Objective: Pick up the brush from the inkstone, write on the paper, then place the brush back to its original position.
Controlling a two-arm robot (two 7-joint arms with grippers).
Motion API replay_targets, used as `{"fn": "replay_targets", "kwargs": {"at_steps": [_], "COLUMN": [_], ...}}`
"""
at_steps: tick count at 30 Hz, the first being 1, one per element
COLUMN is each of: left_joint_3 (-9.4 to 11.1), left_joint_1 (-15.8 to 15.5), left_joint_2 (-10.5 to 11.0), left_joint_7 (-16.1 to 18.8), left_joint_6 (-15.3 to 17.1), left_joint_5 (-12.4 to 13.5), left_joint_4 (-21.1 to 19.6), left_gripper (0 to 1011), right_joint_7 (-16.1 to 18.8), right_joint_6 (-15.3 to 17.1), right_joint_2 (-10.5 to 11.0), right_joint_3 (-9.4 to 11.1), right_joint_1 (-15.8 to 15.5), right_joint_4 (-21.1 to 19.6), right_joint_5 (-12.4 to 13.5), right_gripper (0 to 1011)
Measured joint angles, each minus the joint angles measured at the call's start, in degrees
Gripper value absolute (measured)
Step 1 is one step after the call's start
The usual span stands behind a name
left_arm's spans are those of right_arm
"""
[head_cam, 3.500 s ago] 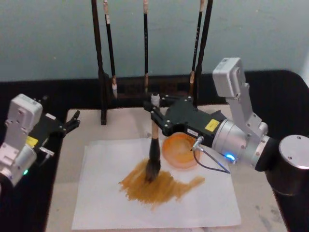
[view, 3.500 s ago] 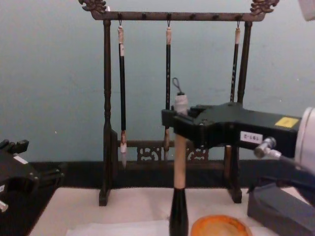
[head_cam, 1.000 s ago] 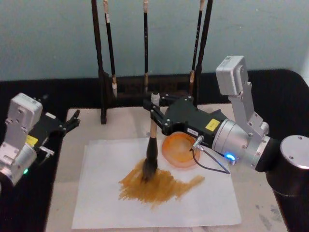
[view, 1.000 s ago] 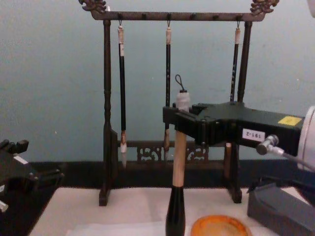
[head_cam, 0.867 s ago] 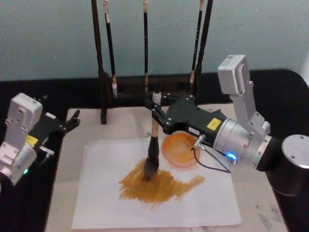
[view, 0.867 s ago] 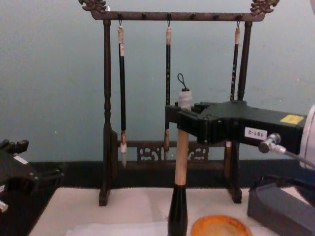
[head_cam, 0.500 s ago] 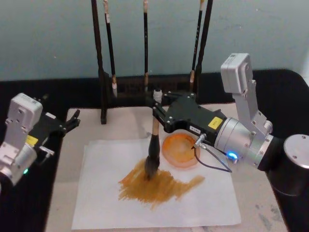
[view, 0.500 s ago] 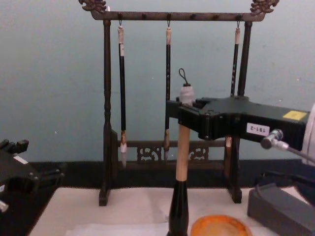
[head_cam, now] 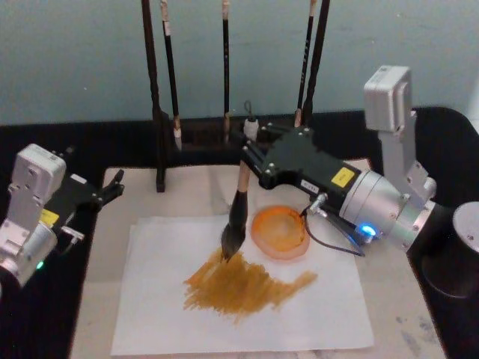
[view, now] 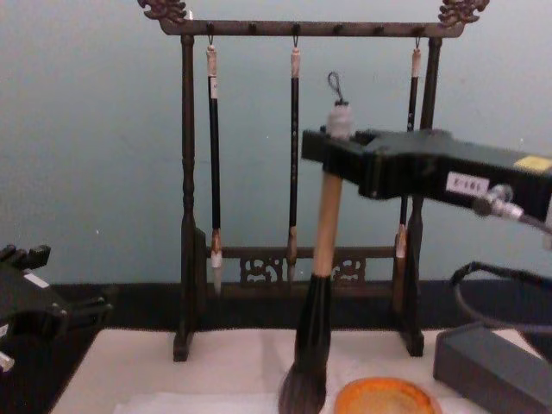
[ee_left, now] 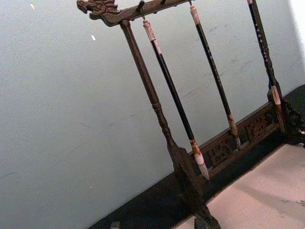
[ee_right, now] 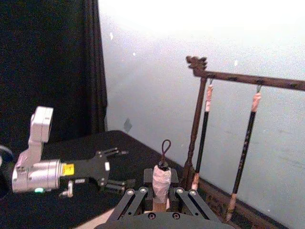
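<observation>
My right gripper [head_cam: 250, 149] is clamped on the brush [head_cam: 238, 206] high up, just under the cord loop. The handle leans and the bristles point down and left. The tip sits at the far edge of the orange-brown smear [head_cam: 239, 288] on the paper [head_cam: 161, 314]. From the head view I can't tell whether the tip is on the sheet or just off it. My left gripper [head_cam: 111, 187] is parked at the left edge of the mat [head_cam: 97, 299], fingers spread, holding nothing.

Risks from here:
- I hold the brush near the top w/ a long lever below, so a quick move could swing the heavy wet end or let it slip in the jaws.
- Loaded bristles may drip on clean paper, esp. if I carry the brush slowly across it.
- If the tip is down, a sideways drag could wrinkle or pull the thin sheet, since nothing pins it.
- The orange dish [head_cam: 278, 232] is just right of the bristles, and a low pass could clip its rim.
- The rack [view: 185, 172] w/ its hanging brushes is close behind, so the loop could snag if I drift farther back.
</observation>
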Motion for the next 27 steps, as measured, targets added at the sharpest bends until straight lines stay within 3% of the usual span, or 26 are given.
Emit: {"fn": "replay_targets", "kwargs": {"at_steps": [19, 27], "left_joint_3": [0.0, 0.0], "left_joint_1": [0.0, 0.0], "left_joint_2": [0.0, 0.0], "left_joint_7": [0.0, 0.0], "left_joint_6": [0.0, 0.0], "left_joint_5": [0.0, 0.0], "left_joint_4": [0.0, 0.0], "left_gripper": [1010, 1010], "right_joint_7": [-4.2, -8.3], "right_joint_6": [-1.4, 0.0], "right_joint_2": [-0.4, -2.6], "right_joint_3": [6.4, 10.1], "right_joint_1": [-3.7, -6.5], "right_joint_4": [-2.5, -2.6], "right_joint_5": [5.6, 11.5], "right_gripper": [179, 179]}}
